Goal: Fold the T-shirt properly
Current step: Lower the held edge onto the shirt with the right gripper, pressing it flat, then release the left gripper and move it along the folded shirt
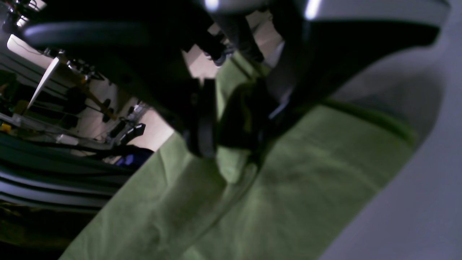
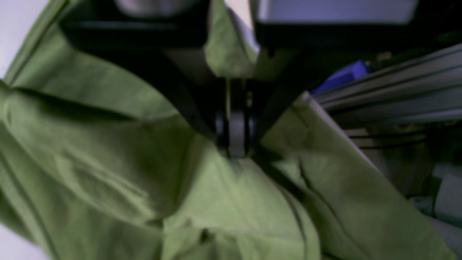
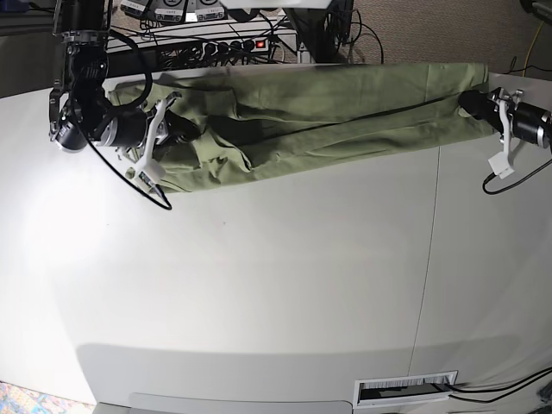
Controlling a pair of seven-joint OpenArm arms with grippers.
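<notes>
You are looking at one T-shirt (image 3: 328,112), lying as a long green band across the far edge of the table (image 3: 276,285), stretched between the two arms. It is looking doubled lengthwise already, so the first long fold is, by my reading, in place, though the cloth is still bunching and creasing toward the end at the base view's left, where a rumpled flap is hanging lower than the rest. What is remaining, as I judge it, is smoothing that bunched end and then bringing the ends together into a compact packet; no crosswise fold is showing yet. Your right gripper (image 2: 236,144) is sitting with its jaws pressed together and a ridge of the shirt is rising between them, so it is pinching the cloth at that rumpled end. Your left gripper (image 1: 231,141) is holding the other end: a tuck of green fabric is sitting between its dark fingers (image 1: 204,119), which are standing partly apart around the bunched cloth. Counting what is in view: one shirt, one table, two grippers, each gripping one end. Cables and a power strip (image 3: 233,45) are lying behind the table.
</notes>
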